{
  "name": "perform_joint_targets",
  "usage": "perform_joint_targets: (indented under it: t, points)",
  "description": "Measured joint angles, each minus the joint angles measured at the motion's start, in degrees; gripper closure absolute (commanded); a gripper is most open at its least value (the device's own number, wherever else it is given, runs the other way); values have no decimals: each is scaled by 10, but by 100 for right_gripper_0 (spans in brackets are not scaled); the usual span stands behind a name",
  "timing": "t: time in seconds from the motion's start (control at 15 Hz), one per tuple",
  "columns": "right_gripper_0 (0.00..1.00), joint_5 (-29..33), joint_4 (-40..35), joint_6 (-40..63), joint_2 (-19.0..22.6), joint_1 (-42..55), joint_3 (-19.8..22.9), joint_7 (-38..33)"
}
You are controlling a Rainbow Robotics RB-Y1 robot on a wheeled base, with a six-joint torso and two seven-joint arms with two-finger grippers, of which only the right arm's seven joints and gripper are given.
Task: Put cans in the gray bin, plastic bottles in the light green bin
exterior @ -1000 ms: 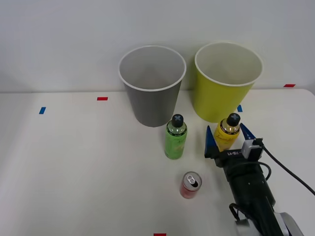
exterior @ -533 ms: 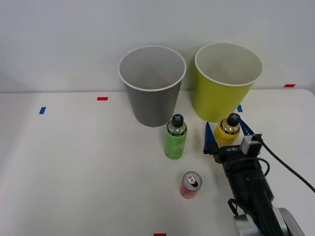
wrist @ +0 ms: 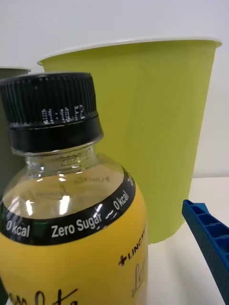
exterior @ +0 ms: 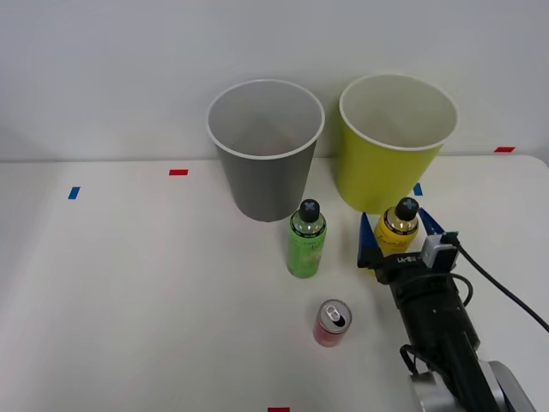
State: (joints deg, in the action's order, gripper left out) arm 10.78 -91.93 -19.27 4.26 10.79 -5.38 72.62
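The right gripper has barely moved over the last second, and the yellow bottle still sits between its blue fingers, which stand spread on either side and are not yet closed on it. The bottle stands upright on the white table, just in front of the light green bin. The green bottle and the red can stand untouched, and the gray bin waits beside the light green one. Judged from this, the grasp is imminent and no item is sorted.
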Motion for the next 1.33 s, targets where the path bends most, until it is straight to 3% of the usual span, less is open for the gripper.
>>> perform_joint_targets:
  t: [0.07, 0.13, 0.27, 0.33, 0.93, 1.13, 1.33]
  points:
    - [22, 0, 0, 2, -2, 0, 1, 3]
    - [55, 0, 0, 3, -5, 0, 2, 5]
    - [84, 0, 0, 3, -9, 1, 3, 10]
    - [93, -1, 0, 3, -11, 1, 4, 12]
    - [100, -17, 0, -20, -5, 14, 4, 15]
    - [100, -62, -16, -49, 22, 36, -12, 16]
    - [100, -109, -79, -51, 50, 57, -36, 9]
